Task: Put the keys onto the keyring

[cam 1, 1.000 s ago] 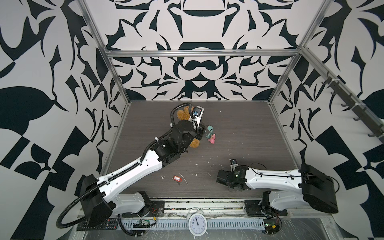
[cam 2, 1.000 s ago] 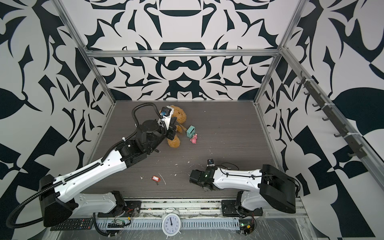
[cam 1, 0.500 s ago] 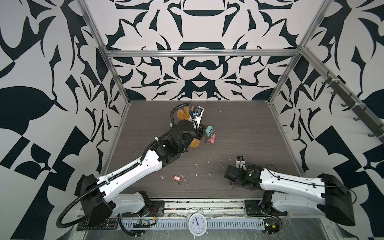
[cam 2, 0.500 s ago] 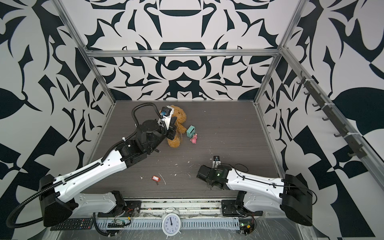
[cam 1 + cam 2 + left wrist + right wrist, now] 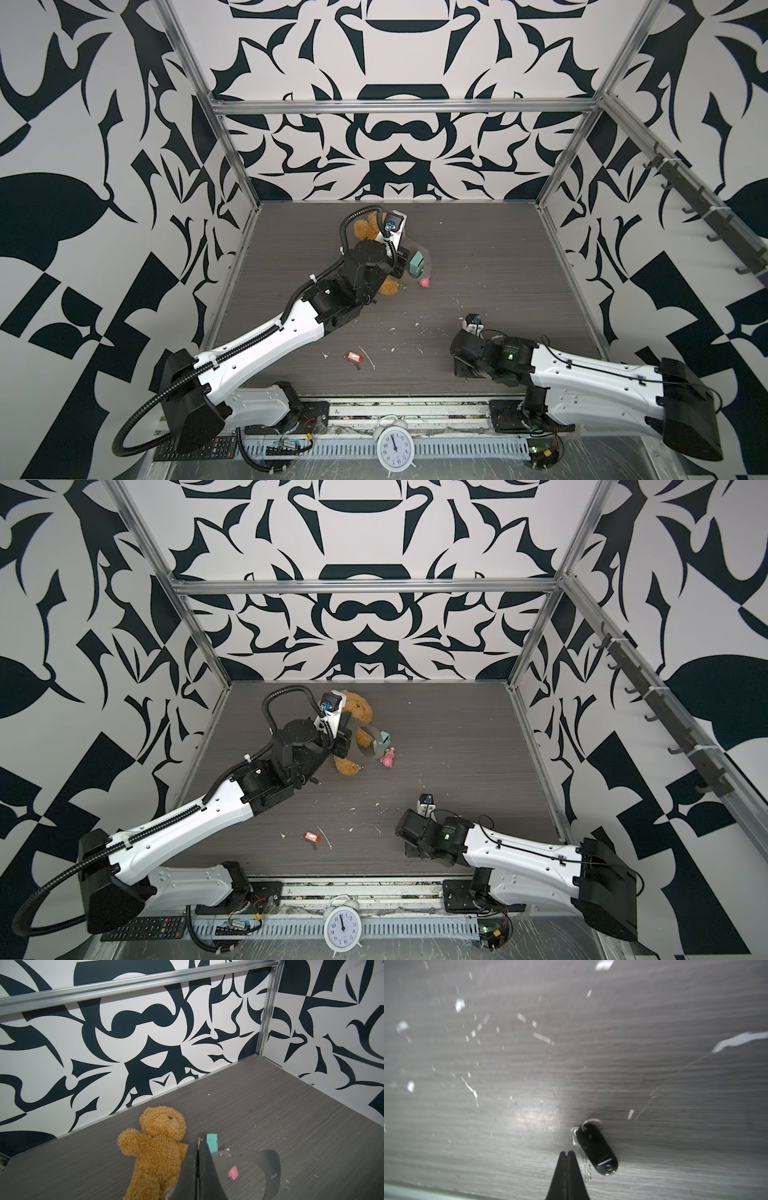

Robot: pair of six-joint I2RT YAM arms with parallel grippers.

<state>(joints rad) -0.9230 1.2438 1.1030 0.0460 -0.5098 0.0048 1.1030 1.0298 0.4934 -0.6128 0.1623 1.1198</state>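
Right gripper [image 5: 567, 1154] closed — beside black fob [image 5: 596, 1150]

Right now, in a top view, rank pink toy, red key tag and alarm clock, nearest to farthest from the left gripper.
1. pink toy, just right of the left gripper.
2. red key tag, toward the front.
3. alarm clock, frontmost, in the middle.

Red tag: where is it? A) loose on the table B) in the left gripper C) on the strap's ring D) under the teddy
A: in both top views the red tag lies by itself on the table, near its front edge.
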